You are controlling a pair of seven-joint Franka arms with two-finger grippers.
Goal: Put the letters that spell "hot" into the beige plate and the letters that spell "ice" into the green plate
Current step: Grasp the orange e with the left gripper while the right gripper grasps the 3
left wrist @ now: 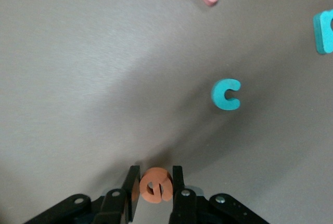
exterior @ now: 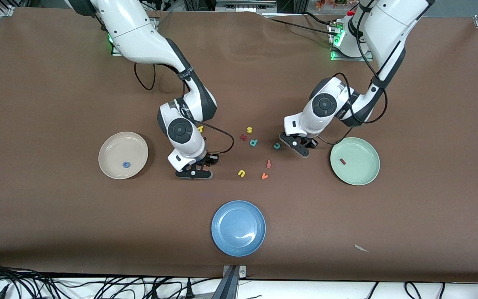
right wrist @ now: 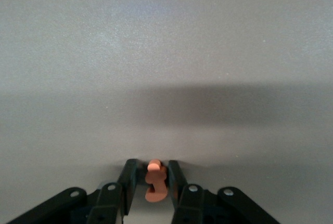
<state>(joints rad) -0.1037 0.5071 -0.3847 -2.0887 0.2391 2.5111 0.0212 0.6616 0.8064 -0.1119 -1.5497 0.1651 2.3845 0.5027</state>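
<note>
My left gripper [left wrist: 156, 181] is shut on the orange e [left wrist: 156, 185], low over the table beside the teal c [left wrist: 226, 95] [exterior: 277, 145]. Between the pads of my right gripper [right wrist: 152, 178], which is still closing at table level, sits the orange t [right wrist: 156, 182]. In the front view the left gripper [exterior: 302, 150] is between the c and the green plate [exterior: 363, 176], which holds the dark red i [exterior: 342, 161]. The right gripper [exterior: 194, 173] is beside the beige plate [exterior: 112, 145], which holds the blue o [exterior: 126, 165]. The yellow h [exterior: 200, 129] peeks out by the right arm.
Loose letters lie between the arms: yellow s [exterior: 249, 130], a dark red letter [exterior: 243, 137], teal p [exterior: 254, 143], red f [exterior: 269, 164], yellow u [exterior: 241, 173], orange v [exterior: 264, 176]. A blue plate [exterior: 238, 228] sits nearer the front camera.
</note>
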